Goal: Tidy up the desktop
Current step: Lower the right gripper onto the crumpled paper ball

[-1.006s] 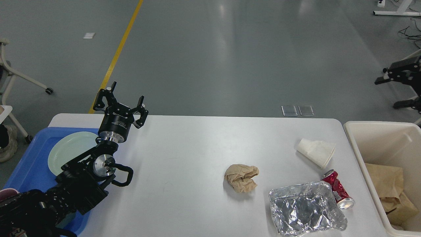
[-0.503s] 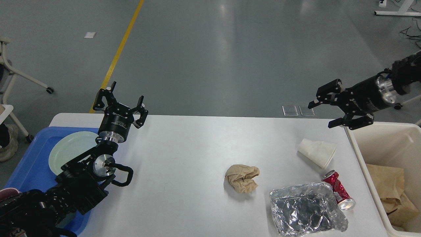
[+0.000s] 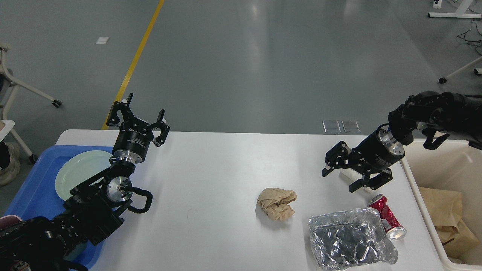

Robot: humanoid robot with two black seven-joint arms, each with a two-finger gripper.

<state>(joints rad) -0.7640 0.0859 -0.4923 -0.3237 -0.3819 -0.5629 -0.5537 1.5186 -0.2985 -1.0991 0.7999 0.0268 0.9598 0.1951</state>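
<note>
The right gripper is moving with its jaws spread high above the white paper cup on the desktop, while the left gripper is idling open.

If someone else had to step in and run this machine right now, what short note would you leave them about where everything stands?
Left claw: open, empty, raised at the far left of the large white desktop.
Right claw: open, high above the crushed white paper cup, not closed on it.
Done: pale green plate in the blue plastic tray; brown paper in the cream bin.
Left: cup, crumpled brown paper ball, dented red can, crumpled silver foil tray.
</note>
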